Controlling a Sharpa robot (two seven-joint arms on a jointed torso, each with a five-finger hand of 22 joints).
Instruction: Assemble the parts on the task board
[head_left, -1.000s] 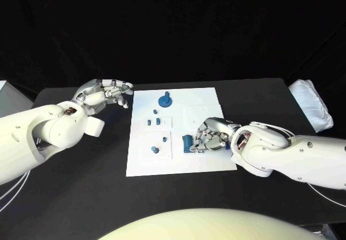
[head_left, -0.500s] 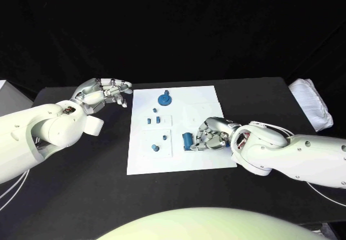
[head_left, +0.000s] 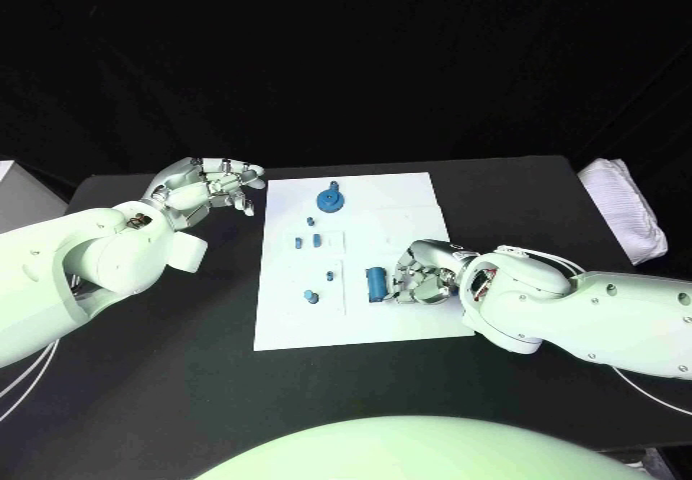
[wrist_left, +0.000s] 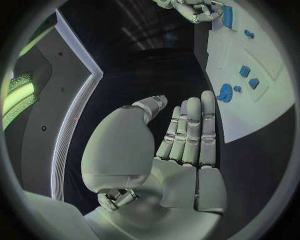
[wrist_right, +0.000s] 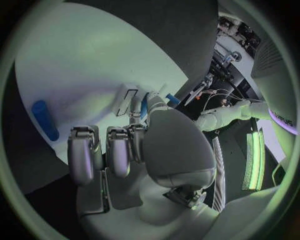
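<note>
Your right hand (head_left: 421, 277) rests beside the blue cylinder (head_left: 375, 282) on the task board (head_left: 418, 205), fingers curled close to it though a grip is unclear, while your left hand (head_left: 209, 185) waits empty, fingers loosely apart, off the board's far corner to leave room.

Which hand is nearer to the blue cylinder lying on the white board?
Right. The right hand is over the task board with its fingers right beside the blue cylinder. The left hand hovers off the board's far left corner, well away from it.

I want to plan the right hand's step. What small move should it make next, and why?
Probably open the right hand to take the blue cylinder part: its fingers sit closed beside the part on the task board, apparently not gripping it. The left hand hovers apart.
</note>
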